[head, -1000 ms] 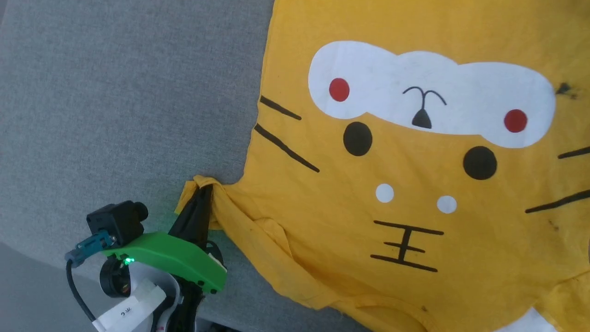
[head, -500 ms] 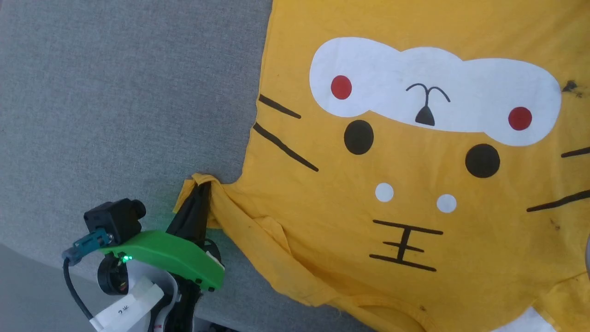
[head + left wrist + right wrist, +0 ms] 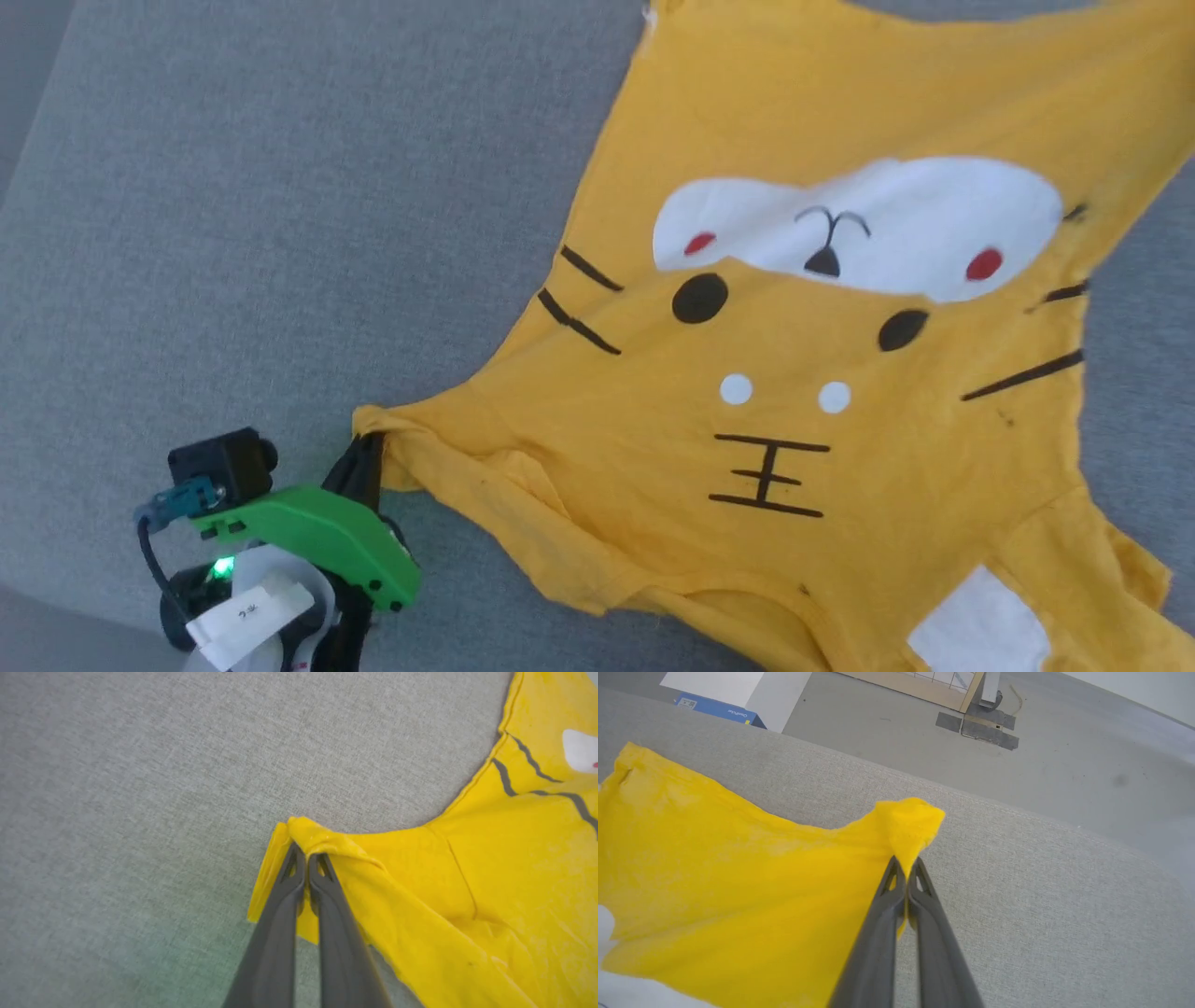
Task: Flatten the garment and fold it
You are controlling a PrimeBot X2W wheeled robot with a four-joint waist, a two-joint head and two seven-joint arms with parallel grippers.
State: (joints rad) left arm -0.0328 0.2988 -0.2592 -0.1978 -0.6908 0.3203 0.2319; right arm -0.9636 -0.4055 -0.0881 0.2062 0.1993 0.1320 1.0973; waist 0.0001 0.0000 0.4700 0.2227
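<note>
garment (image 3: 794, 420) lying print-up on grey fabric surface (image 3: 233, 233), collar end nearest robot. left gripper (image 3: 367, 446) fingers clenching on bunched sleeve tip at garment's near-left corner, with cloth running rightward and away from fingertips. right gripper (image 3: 906, 865) fingers pinching another yellow corner; which corner unclear. folds creasing beside left grip. judging: flattening hinging on arms drawing apart along line joining two pinched corners, each pulling away from cloth's body.
</note>
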